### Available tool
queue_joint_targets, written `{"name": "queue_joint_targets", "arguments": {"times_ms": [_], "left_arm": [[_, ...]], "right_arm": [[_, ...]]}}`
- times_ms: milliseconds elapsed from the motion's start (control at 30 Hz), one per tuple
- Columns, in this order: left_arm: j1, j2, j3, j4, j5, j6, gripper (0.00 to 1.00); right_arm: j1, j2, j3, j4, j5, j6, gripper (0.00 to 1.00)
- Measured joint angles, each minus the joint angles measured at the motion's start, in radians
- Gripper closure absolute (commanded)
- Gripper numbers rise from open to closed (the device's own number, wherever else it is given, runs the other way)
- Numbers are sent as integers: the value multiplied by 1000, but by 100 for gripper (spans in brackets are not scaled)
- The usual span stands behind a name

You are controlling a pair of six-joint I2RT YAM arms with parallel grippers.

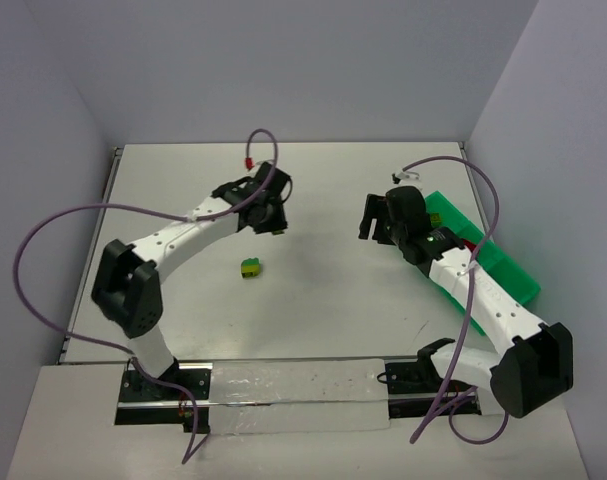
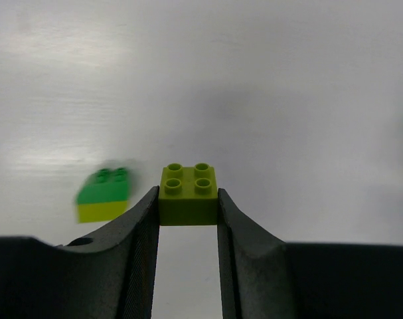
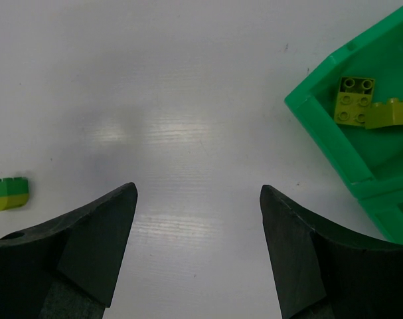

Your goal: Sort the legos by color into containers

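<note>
Left wrist view: the left hand (image 2: pixel 188 205) pinches a small yellow-green studded plastic brick (image 2: pixel 188 186) over the white counter (image 2: pixel 254 80). The bright green divided plastic tray (image 1: pixel 513 275) lies well to its right, nearer the spread, empty right hand (image 3: pixel 198 193).

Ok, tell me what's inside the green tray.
Two yellow-green bricks lie side by side in the green tray's corner compartment. The right arm covers most other compartments.
</note>
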Motion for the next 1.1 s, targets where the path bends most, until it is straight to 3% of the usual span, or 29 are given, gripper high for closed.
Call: {"name": "queue_joint_targets", "arguments": {"times_ms": [300,367,433,600,867,1100], "left_arm": [[-140,331,199,22,113,37,96],[-144,368,207,17,130,37,77],[-145,390,212,16,133,35,44],[-147,403,216,15,135,32,8],[-123,332,210,-4,163,36,8],[116,-26,122,-20,150,37,8]], "right_arm": [[0,-213,-52,-41,109,19,18],[0,-239,-72,-56,121,26,18],[0,-244,-87,-76,129,35,18],[0,-238,-130,-105,124,58,18],[17,-146,-138,-105,92,91,19],[177,-1,-125,-34,58,103,16]]}}
